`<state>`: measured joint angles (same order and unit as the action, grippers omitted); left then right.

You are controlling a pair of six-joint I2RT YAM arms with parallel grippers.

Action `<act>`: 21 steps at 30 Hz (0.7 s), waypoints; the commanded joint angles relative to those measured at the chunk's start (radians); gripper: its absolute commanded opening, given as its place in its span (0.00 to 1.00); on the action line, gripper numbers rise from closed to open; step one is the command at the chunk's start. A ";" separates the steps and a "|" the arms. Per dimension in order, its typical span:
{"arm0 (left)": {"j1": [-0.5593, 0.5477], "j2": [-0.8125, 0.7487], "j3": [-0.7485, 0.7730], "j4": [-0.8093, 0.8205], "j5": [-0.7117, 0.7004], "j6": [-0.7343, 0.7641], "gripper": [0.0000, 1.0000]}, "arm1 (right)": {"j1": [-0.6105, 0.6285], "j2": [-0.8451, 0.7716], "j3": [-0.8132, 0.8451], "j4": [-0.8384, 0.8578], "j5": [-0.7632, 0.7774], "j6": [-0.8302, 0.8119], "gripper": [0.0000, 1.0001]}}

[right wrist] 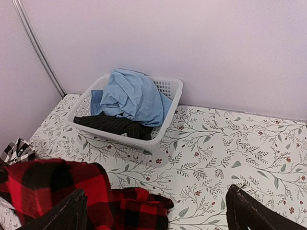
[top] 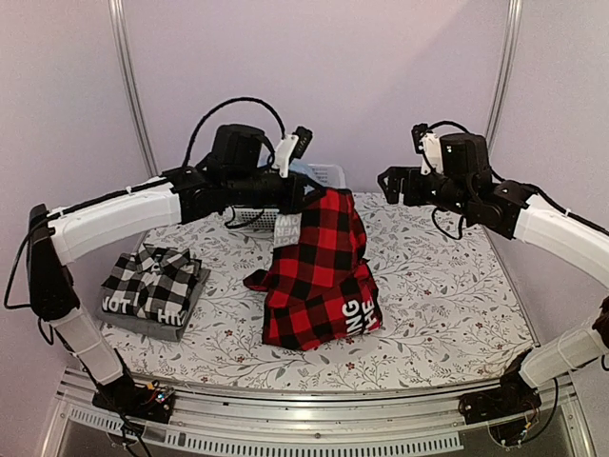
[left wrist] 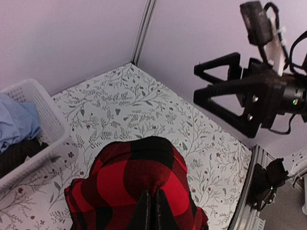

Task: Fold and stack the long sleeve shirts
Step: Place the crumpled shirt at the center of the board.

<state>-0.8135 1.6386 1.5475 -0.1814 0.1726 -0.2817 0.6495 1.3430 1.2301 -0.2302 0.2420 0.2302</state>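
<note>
Flannel shirt (top: 319, 276) hangs from left gripper (top: 316, 195), jaws clamped on its top edge. White lettering at its lower edge is partly legible: "NG". Right gripper (top: 392, 184) jaws wide apart.

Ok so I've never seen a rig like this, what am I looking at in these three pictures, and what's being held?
These are two robot arms bolted at the near edge of a table, each ending in a two-finger gripper. One picture looks down from above and behind them; the other two come from a camera on each wrist. The left gripper is shut on the top of a red-and-black flannel shirt, which hangs down to the table. The right gripper is open and empty. On the left lies a folded, lettered black-and-white check shirt atop a plain grey shirt. At the back, a white laundry basket holds light blue cloth and dark cloth.
</note>
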 commanded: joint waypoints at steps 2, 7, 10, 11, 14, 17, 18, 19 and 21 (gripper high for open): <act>-0.006 0.091 -0.111 -0.002 0.277 -0.008 0.04 | 0.002 0.031 -0.037 -0.058 -0.083 0.004 0.99; -0.035 0.116 -0.157 -0.033 0.366 0.036 0.33 | 0.015 0.074 -0.076 -0.074 -0.148 0.022 0.99; -0.018 0.063 -0.237 -0.007 0.310 0.013 0.48 | 0.040 0.081 -0.108 -0.070 -0.199 0.020 0.99; -0.006 0.041 -0.266 0.012 0.303 -0.001 0.56 | 0.051 0.091 -0.113 -0.071 -0.209 0.017 0.99; 0.033 -0.021 -0.344 0.058 0.251 -0.060 0.62 | 0.079 0.127 -0.101 -0.075 -0.231 0.013 0.99; 0.076 -0.071 -0.406 0.059 0.123 -0.121 0.61 | 0.105 0.173 -0.068 -0.069 -0.259 0.012 0.99; 0.096 -0.084 -0.427 0.057 0.092 -0.143 0.61 | 0.118 0.199 -0.047 -0.073 -0.250 0.012 0.99; 0.114 -0.093 -0.448 0.051 0.058 -0.172 0.61 | 0.130 0.218 -0.022 -0.080 -0.231 0.012 0.99; 0.160 -0.106 -0.487 0.037 0.026 -0.222 0.60 | 0.161 0.268 0.041 -0.095 -0.187 0.012 0.99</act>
<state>-0.7300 1.5730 1.1259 -0.1543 0.3290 -0.3904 0.7624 1.5410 1.1633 -0.3145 0.0238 0.2455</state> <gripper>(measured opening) 0.608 0.990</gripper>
